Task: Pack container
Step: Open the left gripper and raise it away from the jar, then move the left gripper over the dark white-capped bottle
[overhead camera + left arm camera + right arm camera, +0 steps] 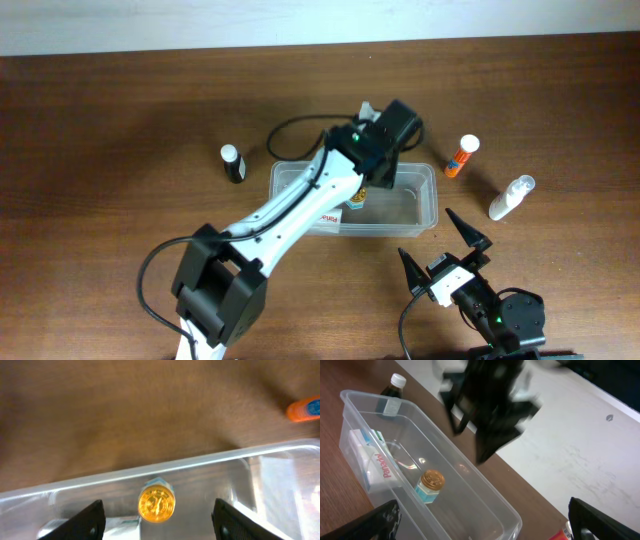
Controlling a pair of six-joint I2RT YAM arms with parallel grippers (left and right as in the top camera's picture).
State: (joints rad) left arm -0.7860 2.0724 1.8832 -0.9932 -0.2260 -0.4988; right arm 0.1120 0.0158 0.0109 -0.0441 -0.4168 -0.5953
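1. Container (432, 200): it sits on the table (120, 120) and is light. A nudge on its rim could slide it or tip what stands inside.
2. My left gripper (158, 510) hangs over the container's far wall, fingers spread wide and holding nothing. If I lift out crooked, a finger may catch that wall and drag the tub.
3. My right gripper (425, 233) is released too, empty, just off the container's near right corner. Reaching out carelessly could bump that corner.
4. The box (372, 460) lies flat at the container's left end and takes up floor space, so later items may crowd it.
5. The spray bottle (511, 197) and orange tube (461, 157) stand right of the container, and the black bottle (232, 163) stands to its left. All could roll or topple under a poor pinch.
6. The small jar (430, 485) stands upright mid-container between my left fingers, just released. A brushing finger would knock it over.
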